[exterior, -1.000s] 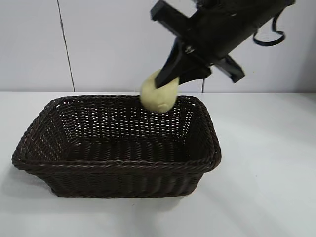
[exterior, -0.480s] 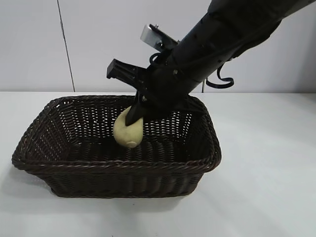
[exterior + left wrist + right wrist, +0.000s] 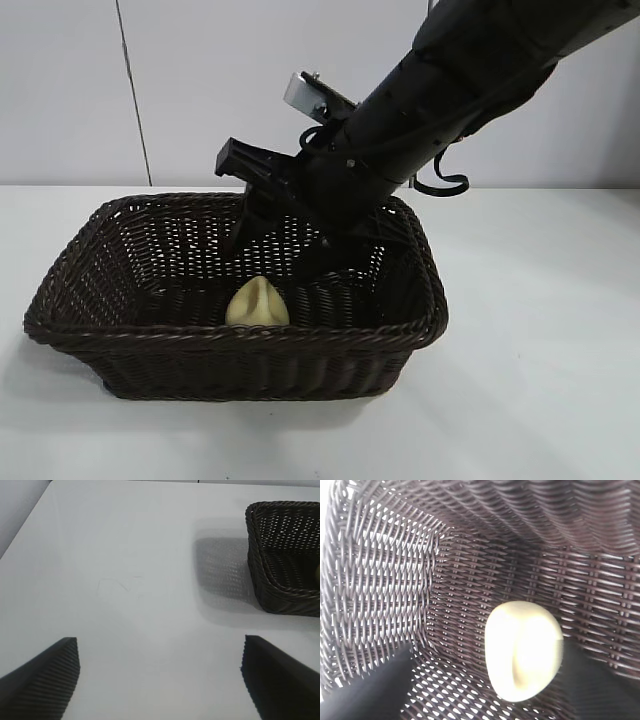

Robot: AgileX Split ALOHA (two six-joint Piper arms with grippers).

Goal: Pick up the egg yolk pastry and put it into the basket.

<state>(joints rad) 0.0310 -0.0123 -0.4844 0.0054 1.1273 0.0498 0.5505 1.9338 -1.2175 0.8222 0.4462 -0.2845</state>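
White table (image 3: 540,330) under wicker basket (image 3: 400,345)

Ahead of me a pale wall (image 3: 200,90) runs behind the white table (image 3: 540,330) — plain and flat, split by two thin dark vertical seams (image 3: 133,95). The tabletop is smooth and evenly lit, with soft shadows pooling on it — in my left wrist view a faint scuff (image 3: 122,586) marks its surface.
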